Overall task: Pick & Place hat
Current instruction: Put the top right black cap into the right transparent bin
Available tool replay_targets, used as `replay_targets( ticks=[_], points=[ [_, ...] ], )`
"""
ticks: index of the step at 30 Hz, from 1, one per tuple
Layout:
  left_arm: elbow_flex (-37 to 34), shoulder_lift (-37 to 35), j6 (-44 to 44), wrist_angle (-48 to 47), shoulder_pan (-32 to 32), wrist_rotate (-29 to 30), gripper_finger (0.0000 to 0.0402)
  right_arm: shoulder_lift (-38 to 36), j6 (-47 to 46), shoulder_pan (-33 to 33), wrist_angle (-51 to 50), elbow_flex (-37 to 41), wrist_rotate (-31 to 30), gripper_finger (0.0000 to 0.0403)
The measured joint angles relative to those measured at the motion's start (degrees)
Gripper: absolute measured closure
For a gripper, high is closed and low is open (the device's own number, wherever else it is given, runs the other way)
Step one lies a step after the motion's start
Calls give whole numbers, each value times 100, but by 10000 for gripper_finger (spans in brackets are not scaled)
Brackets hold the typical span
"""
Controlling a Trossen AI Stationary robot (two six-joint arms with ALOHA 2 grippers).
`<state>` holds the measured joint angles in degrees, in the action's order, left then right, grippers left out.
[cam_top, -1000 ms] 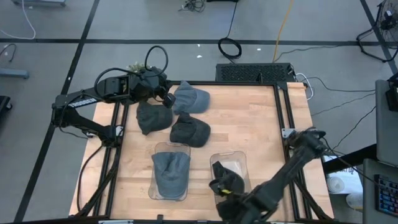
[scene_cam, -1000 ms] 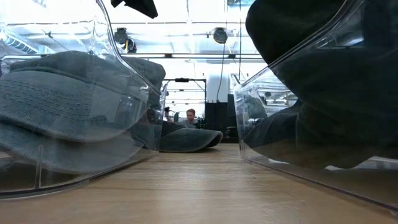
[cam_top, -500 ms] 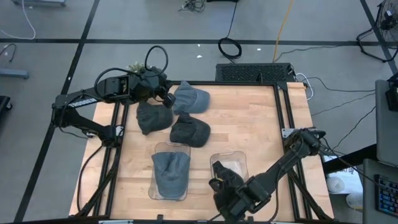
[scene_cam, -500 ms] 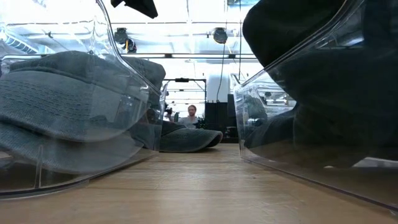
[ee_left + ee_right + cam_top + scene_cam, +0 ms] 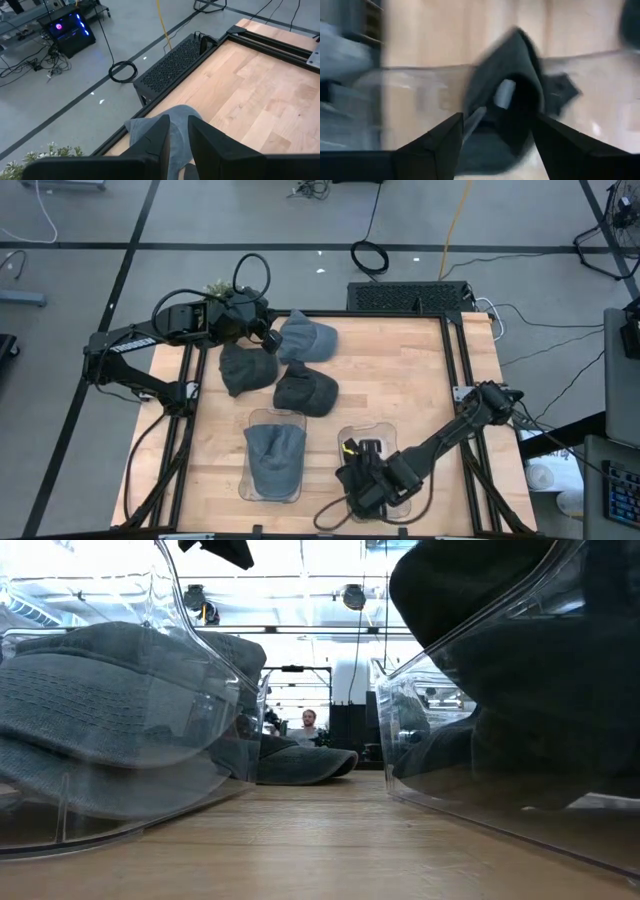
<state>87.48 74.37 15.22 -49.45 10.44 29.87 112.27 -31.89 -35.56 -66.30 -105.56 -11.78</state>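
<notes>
Right end effector, fingers spread, sits over the clear tray at the desk's near edge, apparently seating the dark hat inside. Left end effector waits nearly closed, empty, far-left corner.

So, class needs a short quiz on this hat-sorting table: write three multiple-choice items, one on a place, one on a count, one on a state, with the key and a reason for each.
1. Where is the right gripper?
A. Over the right-hand clear tray
B. Off the table
C. Over the loose hats

2. How many hats lie loose on the wooden table, outside the trays?
A. One
B. Three
C. Five

3. What state is the left-hand clear tray in?
A. Upside down
B. Holding a grey hat
C. Holding nothing

Key: 1 A, the high view shows it at that tray with a dark hat. 2 B, three hats cluster near the left gripper. 3 B, the hat fills it.
</notes>
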Motion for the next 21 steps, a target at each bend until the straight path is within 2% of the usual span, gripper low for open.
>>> replay_targets(
  ticks=[4,9,15,18,21],
  points=[
    [0,-2,0,0,0,2,325,-15,-48,158,11,73,7,185],
    [0,-2,0,-1,-2,2,325,-13,-267,185,362,304,587,187],
    [0,-2,0,-2,0,2,325,-11,-885,185,392,648,971,205],
    [0,-2,0,-1,0,2,325,-9,-1037,185,393,741,1203,226],
    [0,-2,0,0,0,2,325,-50,-950,185,555,748,1487,274]
  ],
)
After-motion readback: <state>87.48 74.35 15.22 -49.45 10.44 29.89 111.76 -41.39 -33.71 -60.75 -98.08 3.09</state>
